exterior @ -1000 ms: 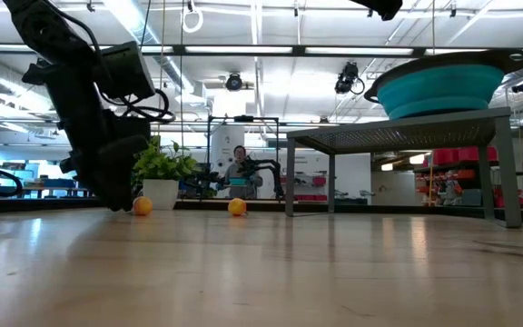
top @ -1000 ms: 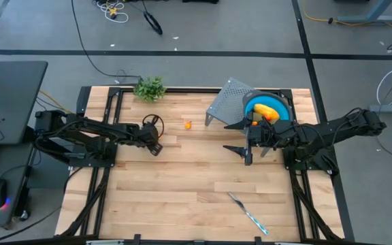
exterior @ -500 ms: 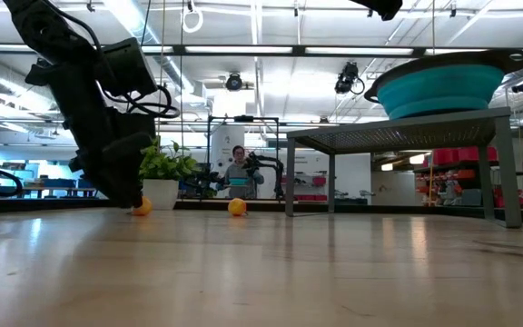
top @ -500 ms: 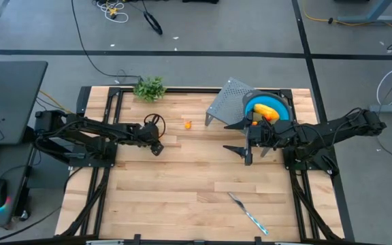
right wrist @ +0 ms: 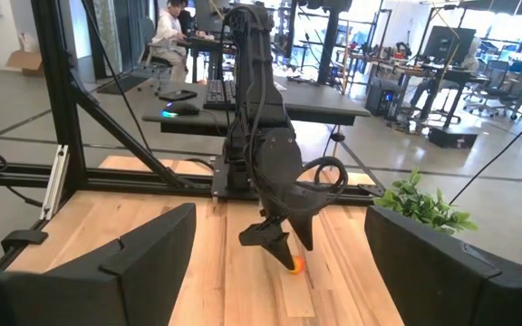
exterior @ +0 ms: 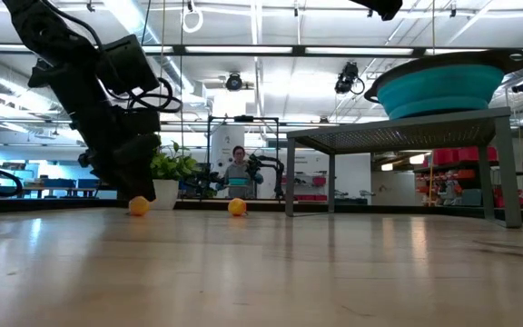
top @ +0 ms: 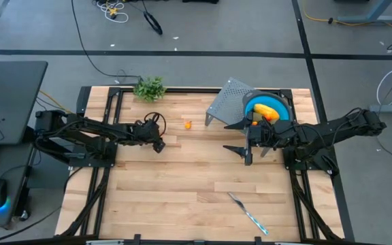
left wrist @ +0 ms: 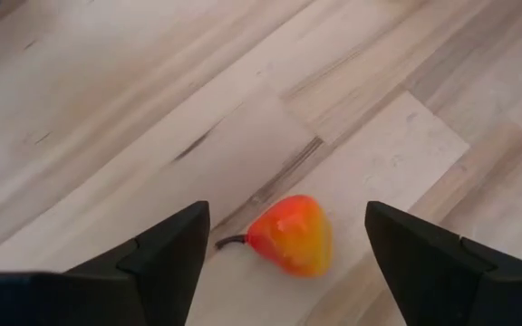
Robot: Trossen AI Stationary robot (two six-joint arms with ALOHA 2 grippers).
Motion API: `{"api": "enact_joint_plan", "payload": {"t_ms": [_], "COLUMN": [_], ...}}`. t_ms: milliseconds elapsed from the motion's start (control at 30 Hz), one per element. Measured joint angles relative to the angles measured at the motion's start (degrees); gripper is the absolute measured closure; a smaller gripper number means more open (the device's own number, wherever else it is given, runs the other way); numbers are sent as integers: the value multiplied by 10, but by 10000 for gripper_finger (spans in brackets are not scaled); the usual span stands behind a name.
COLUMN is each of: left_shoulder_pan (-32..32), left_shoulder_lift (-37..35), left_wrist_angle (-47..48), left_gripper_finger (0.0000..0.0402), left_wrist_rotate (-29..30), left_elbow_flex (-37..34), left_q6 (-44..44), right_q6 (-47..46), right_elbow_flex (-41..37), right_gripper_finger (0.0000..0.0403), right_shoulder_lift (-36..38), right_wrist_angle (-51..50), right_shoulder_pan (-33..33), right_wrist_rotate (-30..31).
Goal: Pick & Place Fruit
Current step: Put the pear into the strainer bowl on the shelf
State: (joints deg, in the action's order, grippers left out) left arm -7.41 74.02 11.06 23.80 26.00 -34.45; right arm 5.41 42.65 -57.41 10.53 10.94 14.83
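From where I stood, the left gripper [top: 158,144] hung low over the wooden table [top: 182,184], well to the side of the grey perforated stand [top: 224,102], its two fingers [left wrist: 166,258] spread wide with a small orange-red pear-shaped fruit [left wrist: 289,235] lying on the boards between them, untouched by either finger. In the low view that same fruit [exterior: 138,206] sat on the tabletop just under the dark arm. A second small orange fruit [top: 188,124] lay on the table between the left gripper and the stand. A blue bowl [top: 282,104] rested on the stand, with yellow and orange fruit pieces [top: 267,111] inside. The right gripper [top: 235,137] waited just beside the stand, its fingers held wide apart with nothing between them. A leafy sprig [top: 150,88] sat at the table's far edge, and a knife [top: 248,212] lay near its front edge.
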Motion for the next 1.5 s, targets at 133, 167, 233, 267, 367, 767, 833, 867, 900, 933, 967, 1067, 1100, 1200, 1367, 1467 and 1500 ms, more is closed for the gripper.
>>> {"api": "enact_joint_plan", "payload": {"t_ms": [133, 167, 233, 267, 367, 767, 833, 867, 900, 933, 967, 1067, 1100, 1200, 1367, 1467, 1500], "left_shoulder_pan": [0, -1, -2, -3, -7, -13, -13, -13, -13, -13, -13, -14, -14, -13, -13, -14, -14], "left_shoulder_lift": [14, 19, 29, 33, 41, 53, 53, 53, 53, 53, 55, 59, 62, 64, 65, 66, 66], "left_wrist_angle": [-5, 0, -4, -2, -5, -20, -20, -20, -20, -20, -21, -21, -23, -27, -29, -28, -28], "left_gripper_finger": [95, 95, 95, 95, 95, 95, 95, 95, 95, 95, 97, 109, 115, 136, 166, 180, 184], "left_wrist_rotate": [2, 3, 5, 6, 12, -3, -3, -3, -3, -3, -2, 0, -1, -1, 6, 12, 13], "left_elbow_flex": [0, 0, -1, -1, -1, -1, -1, -1, -1, -1, -1, 0, 0, 0, 0, 0, 0], "left_q6": [-18, -24, -28, -30, -26, -32, -33, -33, -33, -33, -33, -34, -34, -35, -35, -35, -35], "right_q6": [0, 0, 0, 0, 0, 0, 0, 0, 0, 0, 0, 0, 0, 0, 0, 0, 0], "right_elbow_flex": [0, 0, 0, 0, 0, 0, 0, 0, 0, 0, 0, 0, 0, 0, 0, 0, 0], "right_gripper_finger": [71, 71, 71, 71, 71, 71, 71, 71, 71, 71, 71, 71, 71, 71, 71, 71, 71], "right_shoulder_lift": [0, 0, 0, 0, 0, 0, 0, 0, 0, 0, 0, 0, 0, 0, 0, 0, 0], "right_wrist_angle": [0, 0, 0, 0, 0, 0, 0, 0, 0, 0, 0, 0, 0, 0, 0, 0, 0], "right_shoulder_pan": [0, 0, 0, 0, 0, 0, 0, 0, 0, 0, 0, 0, 0, 0, 0, 0, 0], "right_wrist_rotate": [0, 0, 0, 0, 0, 0, 0, 0, 0, 0, 0, 0, 0, 0, 0, 0, 0]}}
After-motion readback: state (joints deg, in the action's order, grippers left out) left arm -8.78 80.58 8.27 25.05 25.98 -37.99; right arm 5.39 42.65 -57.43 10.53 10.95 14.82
